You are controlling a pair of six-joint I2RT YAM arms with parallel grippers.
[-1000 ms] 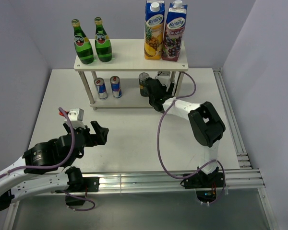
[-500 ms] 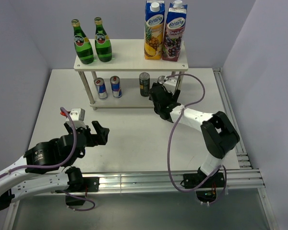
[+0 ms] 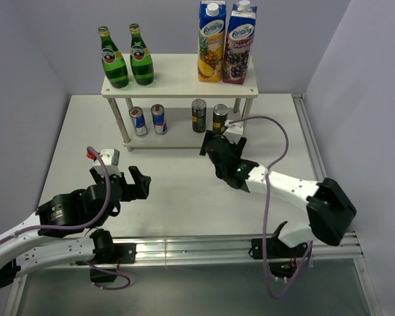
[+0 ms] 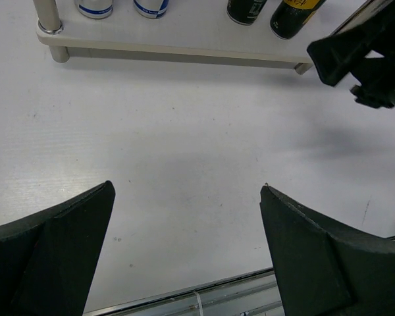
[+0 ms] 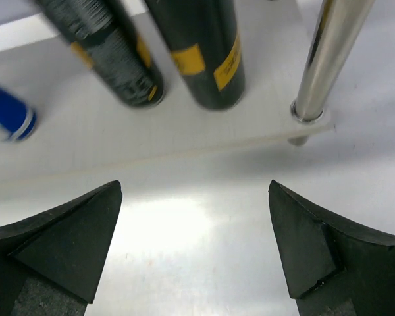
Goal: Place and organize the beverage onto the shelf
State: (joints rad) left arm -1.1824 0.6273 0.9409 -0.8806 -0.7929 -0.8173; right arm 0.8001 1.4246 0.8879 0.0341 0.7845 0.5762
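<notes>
I'm keeping both claws spread, gripping nothing. The right claw (image 5: 192,191) is hovering at 6 o'clock from the dark cans (image 3: 198,116) standing on the shelf (image 3: 181,79). The left claw (image 4: 185,189) is hanging over the tabletop (image 3: 178,181).

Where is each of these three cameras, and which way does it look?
Top external: above and behind the arms, looking down at table and shelf; both arms show.
Left wrist: on the left arm, facing the shelf's lower board across the table; own fingers below, right gripper upper right.
Right wrist: close to that board, facing two dark cans; own fingers below.
Shared: both wrist views show the dark cans.
</notes>
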